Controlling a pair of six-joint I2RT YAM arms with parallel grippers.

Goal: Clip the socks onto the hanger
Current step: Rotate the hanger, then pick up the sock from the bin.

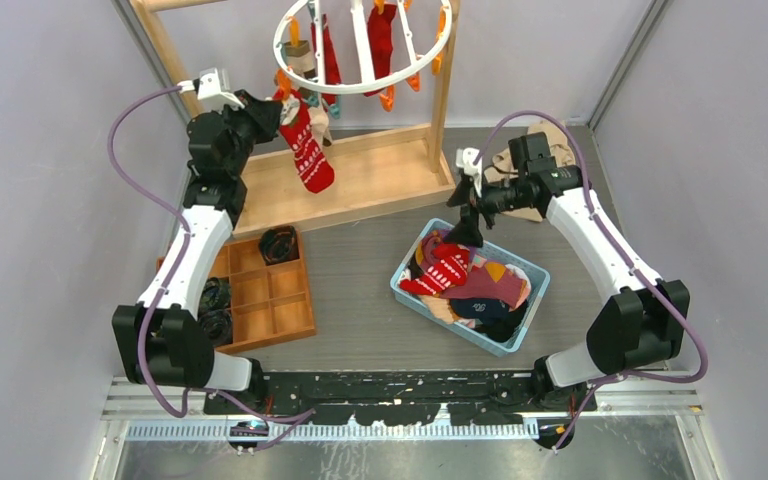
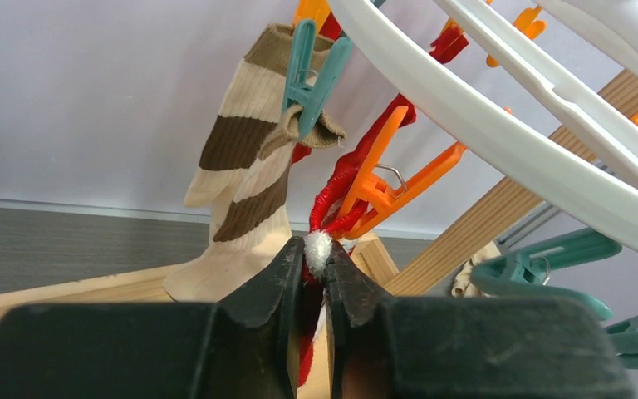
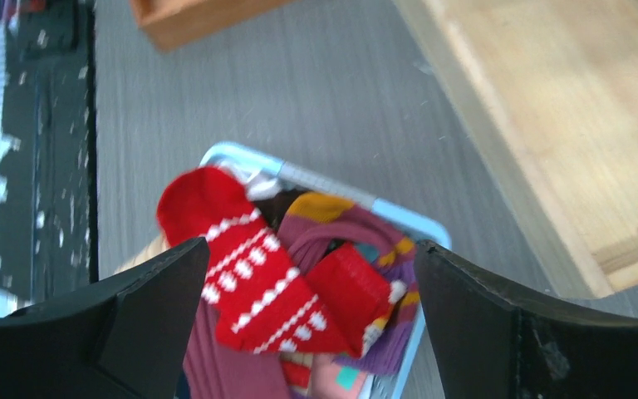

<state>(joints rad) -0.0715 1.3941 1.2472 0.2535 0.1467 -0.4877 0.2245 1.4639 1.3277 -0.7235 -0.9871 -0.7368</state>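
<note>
My left fingers (image 2: 287,278) are pressed together on the top edge of a red sock (image 2: 345,179), and a white tuft of it pokes out between the tips. The left wrist view shows that edge running up beside an orange clip (image 2: 382,187) under the white ring of the hanger (image 2: 498,125). I cannot tell whether the clip bites the fabric. Just beside it, a tan-and-brown striped sock (image 2: 241,166) hangs from a teal clip (image 2: 307,75). From above none of that detail shows. There the red sock dangles full length off the hanger's near-left rim, in front of the wooden frame (image 1: 360,180).

My right fingers (image 3: 166,291) stand wide apart with nothing between them, above the blue bin (image 3: 241,158) on the counter (image 3: 299,83). The right wrist view looks down on a patterned red sock (image 3: 249,283) lying on top of purple and orange ones. The top view shows the compartment tray (image 1: 270,300) beside my left arm.
</note>
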